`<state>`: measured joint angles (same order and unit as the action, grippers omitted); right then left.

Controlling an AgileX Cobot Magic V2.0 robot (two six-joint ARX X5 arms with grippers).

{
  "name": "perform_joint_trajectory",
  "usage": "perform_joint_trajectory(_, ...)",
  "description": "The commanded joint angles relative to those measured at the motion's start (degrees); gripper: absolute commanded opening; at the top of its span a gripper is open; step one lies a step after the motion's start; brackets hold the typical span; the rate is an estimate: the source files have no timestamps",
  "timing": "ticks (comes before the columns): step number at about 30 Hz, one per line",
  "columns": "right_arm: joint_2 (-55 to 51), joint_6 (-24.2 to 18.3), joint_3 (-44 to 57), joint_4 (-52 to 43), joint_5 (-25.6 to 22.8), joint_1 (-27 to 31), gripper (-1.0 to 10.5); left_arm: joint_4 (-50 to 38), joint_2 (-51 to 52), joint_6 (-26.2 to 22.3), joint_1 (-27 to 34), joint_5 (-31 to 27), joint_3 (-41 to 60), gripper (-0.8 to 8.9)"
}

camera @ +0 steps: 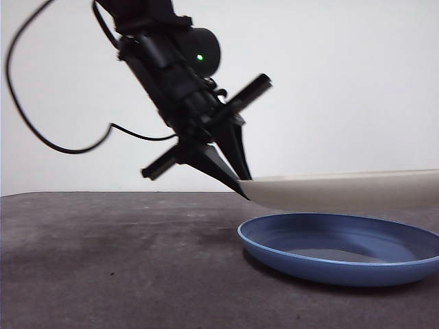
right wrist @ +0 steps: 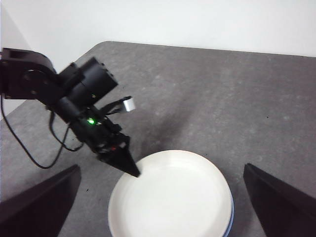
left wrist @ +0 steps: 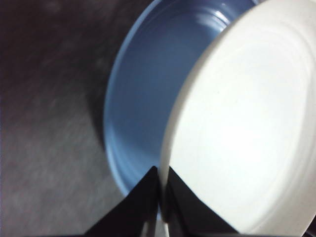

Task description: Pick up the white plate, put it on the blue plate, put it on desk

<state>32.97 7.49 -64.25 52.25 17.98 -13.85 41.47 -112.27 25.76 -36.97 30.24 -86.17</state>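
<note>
My left gripper (camera: 241, 188) is shut on the left rim of the white plate (camera: 343, 188) and holds it level, a little above the blue plate (camera: 343, 250), which lies on the desk (camera: 103, 260). In the left wrist view the jaws (left wrist: 162, 182) pinch the cream rim (left wrist: 247, 123), with the blue plate (left wrist: 143, 98) showing below and beside it. The right wrist view looks down on the white plate (right wrist: 170, 197), which covers nearly all of the blue plate (right wrist: 230, 217). My right gripper (right wrist: 160, 168) is open, empty and high above them.
The left arm's black cable (camera: 41, 137) hangs at the left. The grey desk (right wrist: 222, 98) stretches around the plates, with its far edge against a white wall.
</note>
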Motion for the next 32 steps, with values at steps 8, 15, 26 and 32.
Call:
perform_joint_trajectory(8,0.2,-0.4,-1.1,-0.1,1.1,-0.3,5.9,-0.8,-5.3,0.8,-1.4,-2.7,-3.5,0.16)
perform_joint_trajectory(15,0.2,-0.4,-1.1,-0.1,1.4,-0.3,5.9,-1.9,-5.3,0.5,-1.4,-4.9,-3.5,0.16)
perform_joint_trajectory(26,0.2,-0.4,-1.1,-0.1,1.4,-0.3,5.9,-1.9,-5.3,-0.9,-1.4,-4.6,-3.5,0.31)
perform_joint_trajectory(32,0.2,-0.4,-1.1,0.2,1.4,-0.3,5.9,-2.0,-5.3,-0.8,-1.4,-4.0,-3.5,3.08)
